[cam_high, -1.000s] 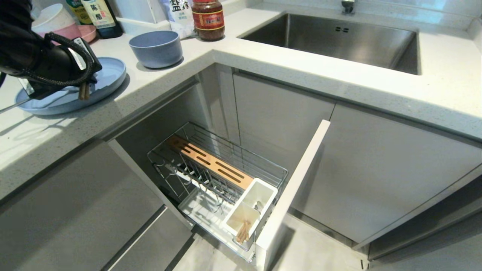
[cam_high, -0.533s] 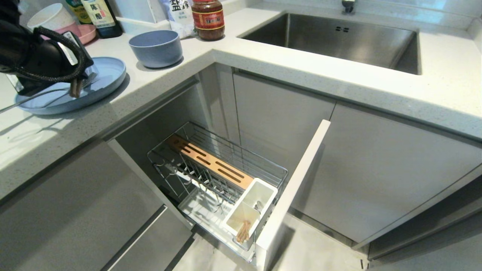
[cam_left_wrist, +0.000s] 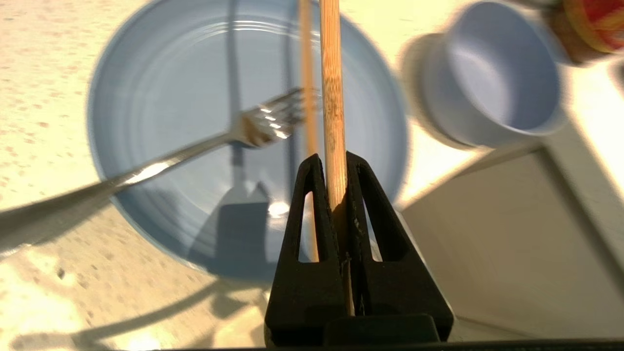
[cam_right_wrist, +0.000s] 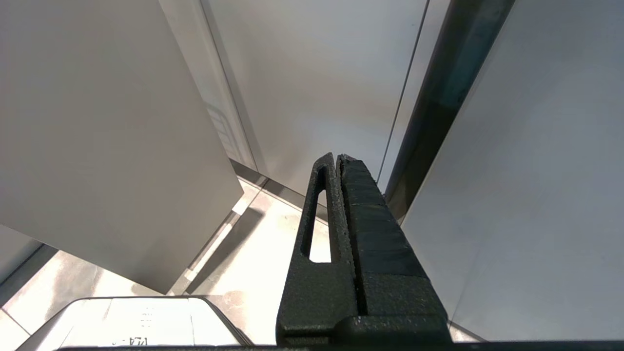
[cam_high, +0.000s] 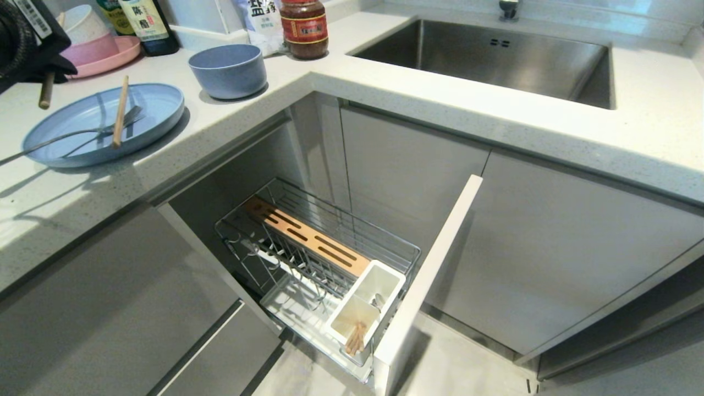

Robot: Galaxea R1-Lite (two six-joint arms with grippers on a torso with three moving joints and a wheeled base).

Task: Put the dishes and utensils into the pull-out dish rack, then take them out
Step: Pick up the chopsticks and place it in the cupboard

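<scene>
Left claw [cam_left_wrist: 332,158] clamped on one wooden chopstick [cam_left_wrist: 332,97], raised above the light-blue plate [cam_left_wrist: 161,58] at the far left of the desk [cam_high: 385,104]; the held stick's long axis runs straight out from the fingertips, and in the head view its free end hangs down and slightly outward past the plate's far edge. Nearest the robot, the pull-out dish rack [cam_high: 330,242] stands drawn out below the desk, its white utensil cup [cam_high: 379,286] at the front end holding wooden sticks upright in one compartment. Up on the desk, a second chopstick [cam_high: 120,110] lies across the plate, long axis running near to far, crossing the fork [cam_high: 82,132], whose tines sit on the plate and whose handle points off the plate's left rim. Blue-grey bowl [cam_high: 228,71] sits upright just beyond the plate, apart from it. Against a second ago: the claw was low over the plate with two sticks at its tips; it is now higher and further left, with one stick left on the plate. Right claw [cam_right_wrist: 340,157] pressed shut, empty, parked low beside the cabinet doors [cam_right_wrist: 512,195].
</scene>
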